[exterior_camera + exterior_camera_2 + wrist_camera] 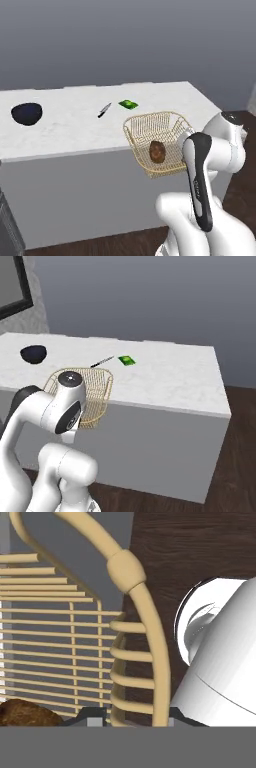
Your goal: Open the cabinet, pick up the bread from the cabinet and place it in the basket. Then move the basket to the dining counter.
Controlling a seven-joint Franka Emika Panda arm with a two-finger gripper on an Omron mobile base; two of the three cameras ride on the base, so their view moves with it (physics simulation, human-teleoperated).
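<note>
Dining counter (75,127); bread (157,151) inside basket (137,145).

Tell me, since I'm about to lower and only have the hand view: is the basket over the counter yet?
Observer: Only partly. The basket straddles the counter's front edge, with most of it hanging off the near side.
Operator: Is anything in the way further in?
Observer: A knife and a small green packet lie just beyond it.
Operator: Anything else up there?
Observer: A dark bowl, well off to the left.
</note>
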